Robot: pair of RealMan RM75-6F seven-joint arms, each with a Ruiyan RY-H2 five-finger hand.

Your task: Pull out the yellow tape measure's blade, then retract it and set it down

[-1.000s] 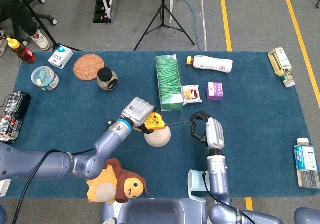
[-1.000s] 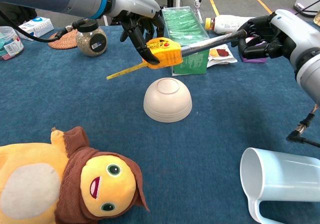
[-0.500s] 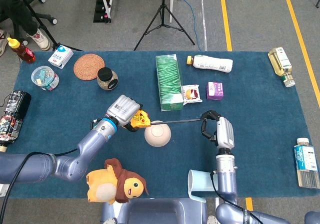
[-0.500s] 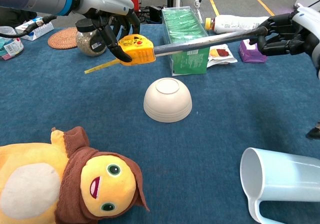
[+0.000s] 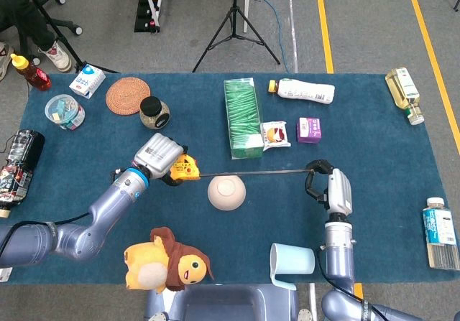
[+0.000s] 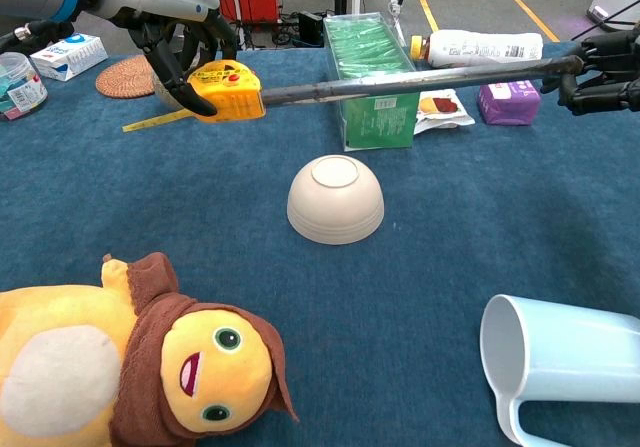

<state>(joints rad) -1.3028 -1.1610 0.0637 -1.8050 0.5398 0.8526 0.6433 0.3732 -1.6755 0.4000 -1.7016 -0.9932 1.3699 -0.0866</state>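
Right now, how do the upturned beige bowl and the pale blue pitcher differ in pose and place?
The beige bowl stands upside down on its rim, base up; the pale blue pitcher lies on its side, mouth open sideways. The bowl sits mid-table, under the stretched tape blade; the pitcher lies at the near edge, by the right arm. Neither is held, and both rest on the blue cloth.

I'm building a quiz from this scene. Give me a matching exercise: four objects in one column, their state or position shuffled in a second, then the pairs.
Things:
1. tape measure
2. bowl
3. mug
4. plush toy

States:
A. lying on its side, handle toward the table's near edge
B. upside down on the cloth
C. held above the table by the left hand, blade drawn out to the right hand
D. on its back, face up

Pairs: 1-C, 2-B, 3-A, 4-D
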